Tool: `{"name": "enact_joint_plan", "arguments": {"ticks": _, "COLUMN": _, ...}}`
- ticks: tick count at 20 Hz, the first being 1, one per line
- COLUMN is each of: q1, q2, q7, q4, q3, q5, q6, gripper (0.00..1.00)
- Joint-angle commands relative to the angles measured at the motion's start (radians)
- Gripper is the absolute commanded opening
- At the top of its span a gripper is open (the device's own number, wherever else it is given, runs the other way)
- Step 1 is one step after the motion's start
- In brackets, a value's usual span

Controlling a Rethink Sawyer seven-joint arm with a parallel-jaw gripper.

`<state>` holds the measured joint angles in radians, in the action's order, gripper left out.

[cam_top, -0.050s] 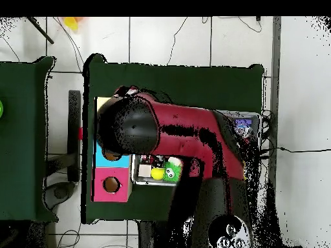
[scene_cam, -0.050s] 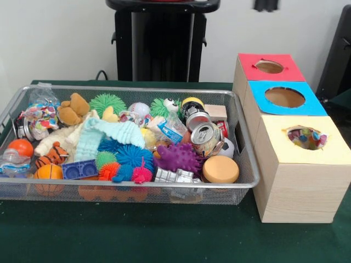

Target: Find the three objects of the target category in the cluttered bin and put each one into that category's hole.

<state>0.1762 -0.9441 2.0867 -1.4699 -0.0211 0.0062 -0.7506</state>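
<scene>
Three wooden boxes with round holes stand in a row beside a wire-mesh bin on the green cloth. Nearest is the yellow-topped box, with bright coloured bits showing in its hole; then comes the blue-topped box, and farthest the red-topped box.

Inside the bin, a tan foam disc lies at the near rim. Behind it we see a purple spiky rubber ball and a crushed silver drinks can, then at the far wall a brown teddy bear beside a green spiky ball.

From overhead, the red and black arm stretches across the bin, its black end over the yellow-topped box. Only the gripper's tip shows, at the top edge of the front view, so we cannot tell how the jaws stand, nor place anything against them.
</scene>
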Motion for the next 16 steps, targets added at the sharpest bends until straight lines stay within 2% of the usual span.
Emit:
{"name": "enact_joint_plan", "arguments": {"ticks": 1, "q1": 0.1, "q2": 0.002, "q7": -0.31, "q4": -0.029, "q3": -0.124, "q5": -0.057, "q6": -0.154, "gripper": 0.0}}
{"name": "enact_joint_plan", "arguments": {"ticks": 7, "q1": 0.174, "q2": 0.03, "q7": -0.33, "q4": -0.093, "q3": -0.192, "q5": -0.08, "q6": -0.039, "gripper": 0.0}}
{"name": "enact_joint_plan", "arguments": {"ticks": 12, "q1": 0.216, "q2": 0.048, "q7": -0.293, "q4": -0.177, "q3": -0.248, "q5": -0.107, "q6": 0.072, "gripper": 0.0}}
{"name": "enact_joint_plan", "arguments": {"ticks": 16, "q1": 0.225, "q2": 0.074, "q7": -0.23, "q4": -0.213, "q3": -0.273, "q5": -0.154, "q6": 0.169, "gripper": 0.0}}
